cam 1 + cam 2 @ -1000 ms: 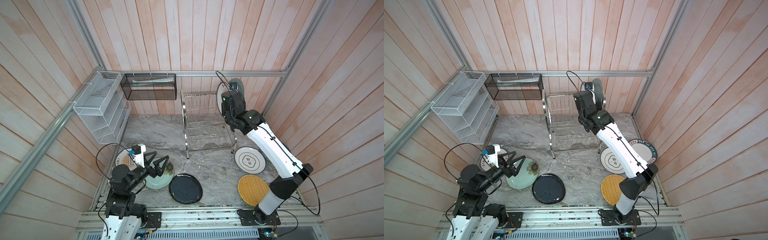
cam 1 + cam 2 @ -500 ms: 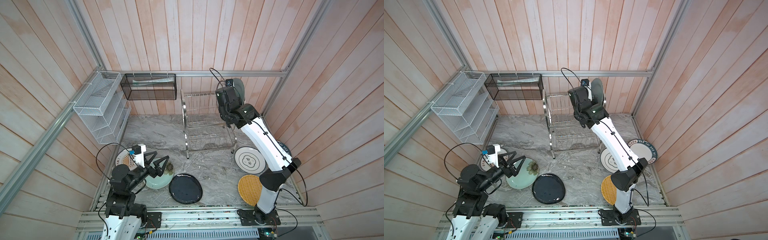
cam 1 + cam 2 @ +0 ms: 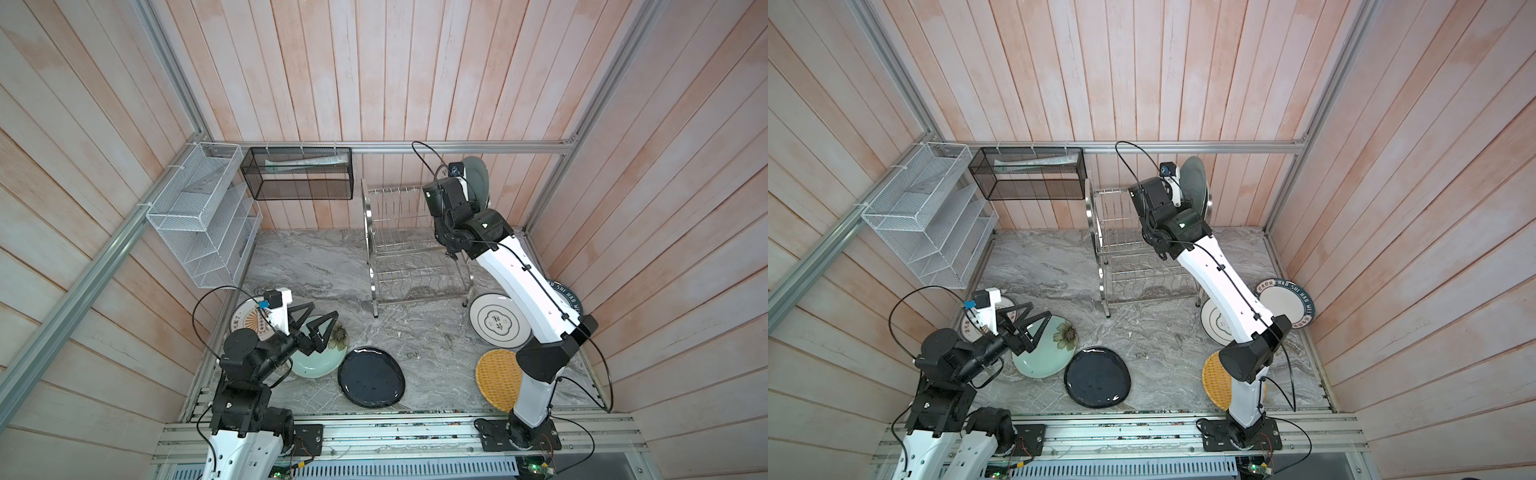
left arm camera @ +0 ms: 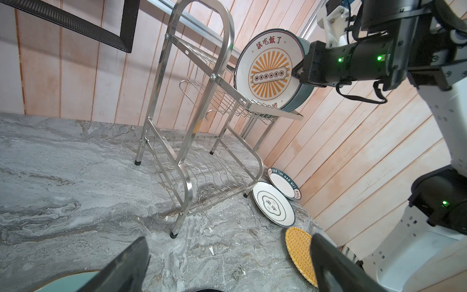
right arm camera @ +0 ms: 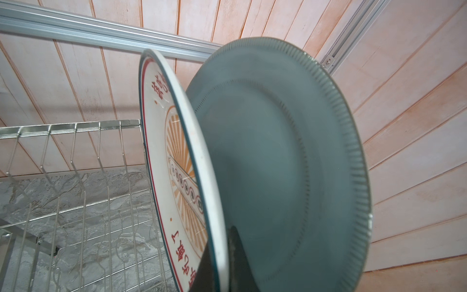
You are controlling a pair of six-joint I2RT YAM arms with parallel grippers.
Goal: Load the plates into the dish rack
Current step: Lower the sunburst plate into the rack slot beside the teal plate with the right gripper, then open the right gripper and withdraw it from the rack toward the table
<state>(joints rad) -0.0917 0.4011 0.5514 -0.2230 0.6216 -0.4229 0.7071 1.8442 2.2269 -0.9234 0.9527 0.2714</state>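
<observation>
A: What did the right fingers point(image 5: 238, 263) have hold of?

B: They were pinched shut on the rim of an orange-sunburst plate point(image 4: 267, 73), one finger on its printed face and one behind it. The plate stood on edge at the right end of the upper tier of the dish rack point(image 3: 399, 249). Its lower edge was down at the wires, but I could not tell whether it sat in a slot.

A: Was anything next to it?

B: The grey-blue plate point(image 5: 278, 164) stood upright just behind it, at the same end of that tier.

A: And the left fingers point(image 4: 129, 268)?

B: They were spread wide and held nothing. They hovered low over the pale green flowered plate point(image 3: 320, 361) at the front left of the tabletop point(image 3: 316, 266).

A: Where were the other plates?

B: They were down on the tabletop. A second sunburst plate point(image 3: 245, 322) lay partly under the left arm, and the dark navy plate point(image 3: 371, 376) lay close against the green one. The yellow woven plate point(image 3: 496, 378) was at the front right. The white plate with the centre emblem point(image 3: 498, 322) and the white plate with the lettered rim point(image 3: 1287, 305) lay side by side, to the right of the rack's feet.
</observation>
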